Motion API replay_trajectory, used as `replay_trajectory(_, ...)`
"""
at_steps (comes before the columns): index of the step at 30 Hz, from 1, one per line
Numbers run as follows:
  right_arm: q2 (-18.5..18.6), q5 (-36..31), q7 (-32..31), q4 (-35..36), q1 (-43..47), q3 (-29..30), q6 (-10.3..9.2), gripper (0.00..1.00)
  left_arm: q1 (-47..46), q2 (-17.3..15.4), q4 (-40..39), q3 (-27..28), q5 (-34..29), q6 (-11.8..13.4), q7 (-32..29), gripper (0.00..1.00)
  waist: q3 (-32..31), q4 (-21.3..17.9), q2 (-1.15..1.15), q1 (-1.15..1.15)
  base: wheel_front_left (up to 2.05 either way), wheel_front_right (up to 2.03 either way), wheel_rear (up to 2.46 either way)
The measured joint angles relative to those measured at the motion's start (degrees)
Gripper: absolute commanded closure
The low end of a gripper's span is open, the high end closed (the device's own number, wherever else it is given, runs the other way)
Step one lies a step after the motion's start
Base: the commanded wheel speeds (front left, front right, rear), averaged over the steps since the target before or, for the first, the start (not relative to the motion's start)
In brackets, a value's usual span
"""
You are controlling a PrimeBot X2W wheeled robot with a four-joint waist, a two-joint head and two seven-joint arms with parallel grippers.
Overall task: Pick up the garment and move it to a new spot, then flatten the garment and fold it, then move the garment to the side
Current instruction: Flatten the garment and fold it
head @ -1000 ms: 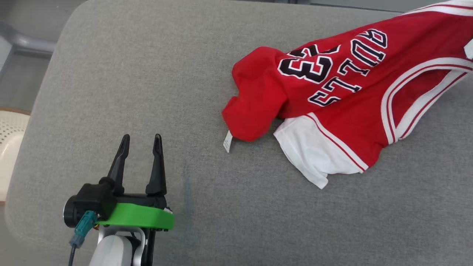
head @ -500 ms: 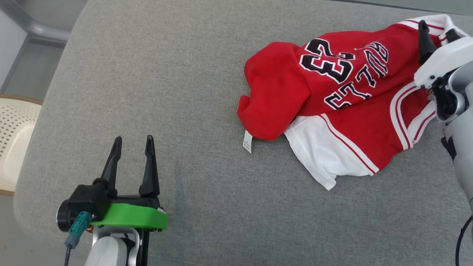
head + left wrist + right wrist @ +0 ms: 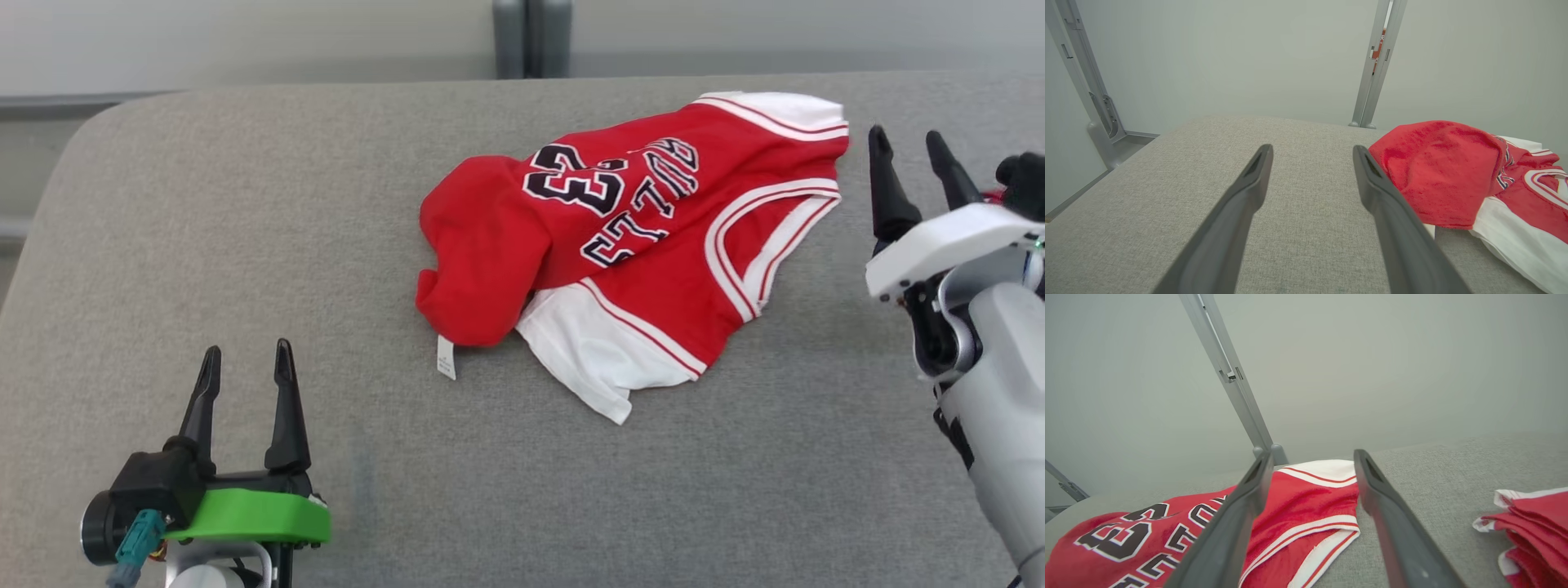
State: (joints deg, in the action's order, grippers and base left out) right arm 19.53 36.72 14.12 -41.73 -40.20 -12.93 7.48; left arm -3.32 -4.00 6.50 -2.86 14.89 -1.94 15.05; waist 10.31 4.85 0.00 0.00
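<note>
Both jaws apart over grey cushion [image 3: 245, 204]

Green mount [image 3: 249, 516] under left tool [image 3: 247, 347], white mount [image 3: 939, 245] under right tool [image 3: 904, 132].

A grey, fabric-covered worktop [image 3: 245, 229] with rounded corners spreads beneath and ahead of the left hand [image 3: 247, 349], its weave lit softly and evenly. Beyond that hand's fingertips rises a plain, pale grey-green wall [image 3: 1229, 53]. An upright grey metal post [image 3: 1378, 61] stands against it ahead and slightly to the right, and a slanting frame post [image 3: 1081, 73] stands far off to the left, beside the worktop's edge.
</note>
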Motion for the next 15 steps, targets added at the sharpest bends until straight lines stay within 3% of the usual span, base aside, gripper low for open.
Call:
replay_trajectory(6, -0.9, -2.4, 0.7, 8.8, 10.8, 1.8, 0.00, 0.00, 1.8, 0.0, -0.3, 0.7, 0.0, 0.0, 0.0, 0.00, -3.6, -3.9, 0.00, 0.00, 0.00, 0.00, 0.00)
replay_trajectory(10, -3.6, -8.1, 0.9, 17.6, 18.8, 6.4, 0.00, 0.00, 2.8, 0.1, -0.7, 1.2, 0.0, 0.1, 0.0, 0.00, -5.5, -6.1, 0.00, 0.00, 0.00, 0.00, 0.00)
replay_trajectory(15, -7.8, -11.7, 0.9, 22.4, 25.7, 9.4, 0.00, 0.00, 3.0, 0.2, -0.8, 1.1, 0.0, 0.1, 0.0, 0.00, -7.0, -7.5, 0.00, 0.00, 0.00, 0.00, 0.00)
